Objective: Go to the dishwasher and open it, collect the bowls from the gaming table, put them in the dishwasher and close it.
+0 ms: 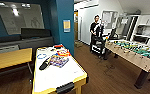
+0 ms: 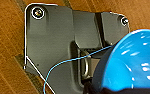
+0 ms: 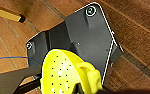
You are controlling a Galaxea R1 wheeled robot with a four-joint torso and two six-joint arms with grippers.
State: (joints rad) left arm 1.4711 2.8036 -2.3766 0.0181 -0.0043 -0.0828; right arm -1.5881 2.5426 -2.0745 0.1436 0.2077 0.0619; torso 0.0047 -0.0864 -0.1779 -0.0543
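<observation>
Both bowls appear collected: the blue bowl [image 2: 131, 62] sits in the left tool's grasp, the yellow-green bowl [image 3: 66, 75] in the right tool's, each carried over wooden floor. Loading the dishwasher remains, judging by this. The head view adds the gaming desk [image 1: 61, 72] (still cluttered) and a person [image 1: 94, 30] beyond.

No legible text, perhaps for blur
</observation>
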